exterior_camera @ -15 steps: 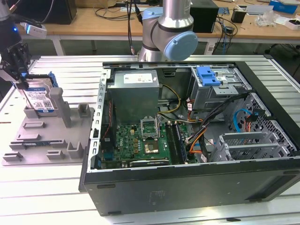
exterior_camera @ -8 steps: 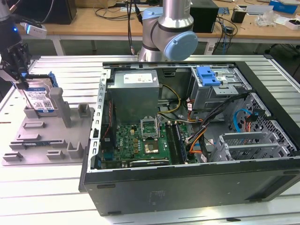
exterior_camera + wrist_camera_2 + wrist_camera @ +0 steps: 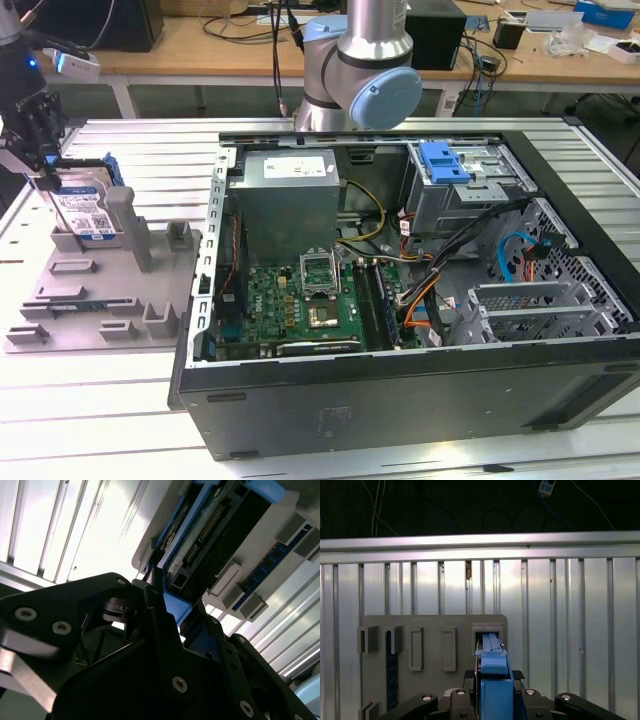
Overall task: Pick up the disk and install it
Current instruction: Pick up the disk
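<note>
Watching the exterior view's left, you've got the gripper (image 3: 47, 172) down on the top edge of the disk (image 3: 86, 212). The disk stands upright on its narrow end in a slot of the grey fixture (image 3: 100, 300), well apart from the open computer case (image 3: 400, 400). Parking it on edge leaves the top free, so your 2 black fingers (image 3: 150, 645) can reach in from above and pinch across its thin side. In both wrist views they sit tight on either side of the blue carrier (image 3: 493, 672), so I read the tool as clamped on the disk rather than spread. The lower end looks seated in the fixture slot, so by my judgement the grasp is made and the lift is not yet done. The disk is a flat silver metal rectangle with a white-and-blue label, framed in smooth blue plastic. The fixture is matte grey, a flat plate with rectangular pockets and stubby posts that hold parts steady at known spots. It sits on the ribbed, shiny aluminium table (image 3: 100, 430). Inside the case, toward the exterior view's right, the metal drive bay (image 3: 480, 195) carries a bare blue latch piece (image 3: 445, 160). The grey power supply box (image 3: 290, 195) and the green motherboard (image 3: 300, 300) lie beside it, with cables draped between them.
</note>
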Controlling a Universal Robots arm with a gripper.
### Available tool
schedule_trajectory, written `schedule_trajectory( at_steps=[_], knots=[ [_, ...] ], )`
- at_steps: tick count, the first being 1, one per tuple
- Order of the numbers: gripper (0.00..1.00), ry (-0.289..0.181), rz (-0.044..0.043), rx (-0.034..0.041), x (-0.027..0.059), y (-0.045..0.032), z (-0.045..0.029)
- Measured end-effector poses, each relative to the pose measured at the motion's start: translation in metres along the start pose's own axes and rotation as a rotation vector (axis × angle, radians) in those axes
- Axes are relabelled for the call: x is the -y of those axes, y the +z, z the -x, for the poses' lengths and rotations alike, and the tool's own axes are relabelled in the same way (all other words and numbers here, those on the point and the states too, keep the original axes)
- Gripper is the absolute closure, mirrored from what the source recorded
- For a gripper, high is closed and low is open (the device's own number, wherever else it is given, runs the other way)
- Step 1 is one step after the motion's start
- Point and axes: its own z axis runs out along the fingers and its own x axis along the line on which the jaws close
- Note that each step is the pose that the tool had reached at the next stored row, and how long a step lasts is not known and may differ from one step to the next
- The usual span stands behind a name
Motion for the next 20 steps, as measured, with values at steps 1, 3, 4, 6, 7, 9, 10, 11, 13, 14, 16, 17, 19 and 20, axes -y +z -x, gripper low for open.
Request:
schedule_trajectory(
  at_steps=[1, 3, 4, 6, 7, 9, 10, 11, 13, 14, 16, 17, 19, 20],
  knots=[
    [0.64, 0.000, 0.0000, 0.0000, 0.0000, 0.0000, 0.0000],
    [0.64, 0.000, -0.0003, 0.0002, 0.0000, 0.0000, 0.0000],
    [0.64, 0.000, -0.0004, 0.0002, 0.0000, -0.0002, 0.0000],
    [0.64, 0.000, -0.0002, 0.0001, 0.0000, -0.0008, 0.0000],
    [0.64, 0.000, -0.0002, 0.0001, 0.0000, -0.0011, 0.0000],
    [0.64, 0.000, -0.0003, 0.0001, 0.0000, -0.0020, -0.0001],
    [0.64, 0.000, -0.0002, 0.0001, 0.0000, -0.0024, -0.0001],
    [0.64, 0.000, -0.0003, 0.0001, 0.0000, -0.0029, -0.0001],
    [0.64, 0.000, -0.0004, 0.0001, -0.0001, -0.0038, -0.0002],
    [0.64, 0.000, -0.0004, 0.0001, -0.0001, -0.0046, -0.0002],
    [0.64, 0.000, -0.0006, 0.0001, -0.0001, -0.0062, -0.0003],
    [0.64, 0.000, -0.0008, 0.0001, -0.0001, -0.0069, -0.0004],
    [0.64, 0.000, -0.0009, 0.0001, -0.0001, -0.0081, -0.0004],
    [0.64, 0.000, -0.0009, 0.0001, -0.0001, -0.0088, -0.0005]
  ],
)
